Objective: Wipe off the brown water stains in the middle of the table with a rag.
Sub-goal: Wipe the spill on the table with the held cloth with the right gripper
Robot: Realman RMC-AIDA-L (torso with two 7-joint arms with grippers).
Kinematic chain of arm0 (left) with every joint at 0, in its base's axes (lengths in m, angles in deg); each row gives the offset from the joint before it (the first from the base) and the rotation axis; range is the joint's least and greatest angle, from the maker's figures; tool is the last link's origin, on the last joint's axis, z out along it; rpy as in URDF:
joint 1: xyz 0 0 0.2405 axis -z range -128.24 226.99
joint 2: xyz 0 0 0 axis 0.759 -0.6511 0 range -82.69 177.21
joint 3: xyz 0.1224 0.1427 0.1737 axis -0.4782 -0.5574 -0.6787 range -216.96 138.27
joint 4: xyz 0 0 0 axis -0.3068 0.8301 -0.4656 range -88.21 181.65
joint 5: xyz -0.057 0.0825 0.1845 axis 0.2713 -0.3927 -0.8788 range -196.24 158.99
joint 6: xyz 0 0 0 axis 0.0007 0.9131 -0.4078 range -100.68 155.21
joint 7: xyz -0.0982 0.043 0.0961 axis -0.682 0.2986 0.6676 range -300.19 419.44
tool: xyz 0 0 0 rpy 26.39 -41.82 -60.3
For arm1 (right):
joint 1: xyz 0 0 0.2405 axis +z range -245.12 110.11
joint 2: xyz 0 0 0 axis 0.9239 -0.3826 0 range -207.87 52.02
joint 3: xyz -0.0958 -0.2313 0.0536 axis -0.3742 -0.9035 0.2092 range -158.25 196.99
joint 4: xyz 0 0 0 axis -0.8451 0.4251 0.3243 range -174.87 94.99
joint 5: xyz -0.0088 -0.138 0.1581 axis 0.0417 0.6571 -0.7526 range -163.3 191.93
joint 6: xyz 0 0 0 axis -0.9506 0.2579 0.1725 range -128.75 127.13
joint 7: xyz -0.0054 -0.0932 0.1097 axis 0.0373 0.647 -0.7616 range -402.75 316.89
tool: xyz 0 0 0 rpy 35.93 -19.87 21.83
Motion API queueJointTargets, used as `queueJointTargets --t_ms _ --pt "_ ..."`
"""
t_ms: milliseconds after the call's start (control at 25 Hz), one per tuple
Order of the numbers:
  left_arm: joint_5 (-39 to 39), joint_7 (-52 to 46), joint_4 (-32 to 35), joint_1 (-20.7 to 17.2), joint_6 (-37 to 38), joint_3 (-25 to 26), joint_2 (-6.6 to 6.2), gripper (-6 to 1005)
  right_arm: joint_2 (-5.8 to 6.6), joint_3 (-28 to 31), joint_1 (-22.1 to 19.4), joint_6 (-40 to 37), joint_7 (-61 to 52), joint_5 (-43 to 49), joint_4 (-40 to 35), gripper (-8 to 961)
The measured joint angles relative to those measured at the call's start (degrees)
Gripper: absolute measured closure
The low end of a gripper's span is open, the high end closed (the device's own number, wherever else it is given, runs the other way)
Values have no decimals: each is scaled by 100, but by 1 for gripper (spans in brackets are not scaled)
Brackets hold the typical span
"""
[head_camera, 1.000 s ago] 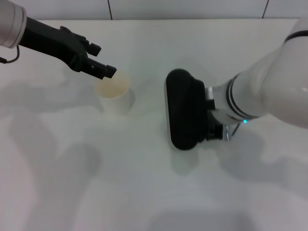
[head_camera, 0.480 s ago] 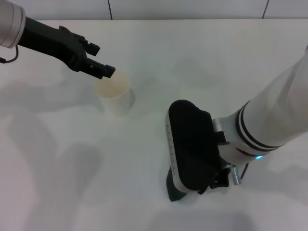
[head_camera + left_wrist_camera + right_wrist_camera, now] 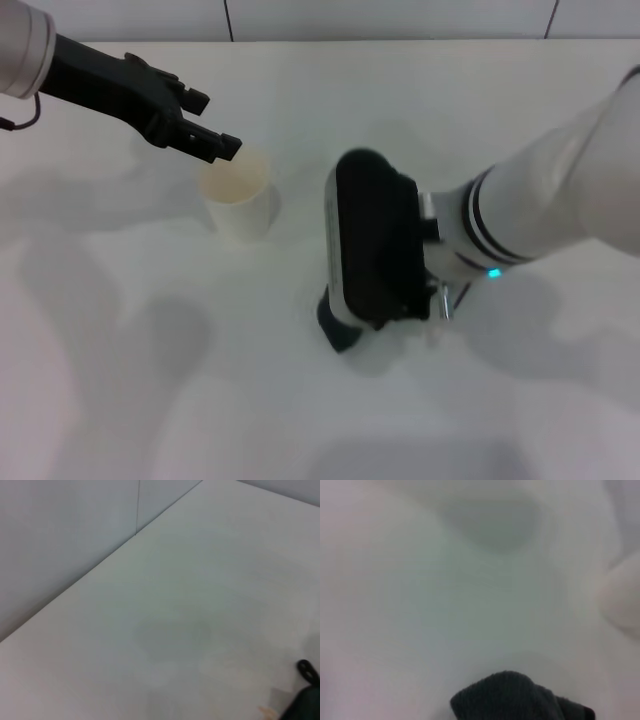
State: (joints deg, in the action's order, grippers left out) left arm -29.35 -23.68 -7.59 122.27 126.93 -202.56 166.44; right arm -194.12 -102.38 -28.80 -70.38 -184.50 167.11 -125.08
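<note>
The dark rag (image 3: 335, 322) sticks out from under my right gripper (image 3: 350, 300), which presses it on the white table (image 3: 300, 420) near the middle. The gripper's black housing hides its fingers and most of the rag. The rag's lumpy edge also shows in the right wrist view (image 3: 520, 697), lying on the tabletop. A small light-brown stain shows at the bottom edge of the left wrist view, beside the rag; the spot under the rag is hidden. My left gripper (image 3: 212, 128) hangs open and empty just above the back left rim of the cup.
A white paper cup (image 3: 238, 200) stands upright left of the rag, about a hand's width away. A tiled wall (image 3: 400, 15) runs behind the table's far edge. The left wrist view shows tabletop, wall and part of the dark rag.
My right arm swept the rag toward the front of the table, then back toward the middle and a little left. The left arm and the cup have not moved.
</note>
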Motion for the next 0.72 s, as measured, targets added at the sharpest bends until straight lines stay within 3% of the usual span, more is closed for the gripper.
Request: queueJointTargets --t_ms 240,720 --pt "0 -7 9 5 0 0 0 166 0 505 265 192 -150 -237 584 883" --pt "0 -10 9 -11 -9 0 1 166 8 1520 314 222 -386 -323 1181 883"
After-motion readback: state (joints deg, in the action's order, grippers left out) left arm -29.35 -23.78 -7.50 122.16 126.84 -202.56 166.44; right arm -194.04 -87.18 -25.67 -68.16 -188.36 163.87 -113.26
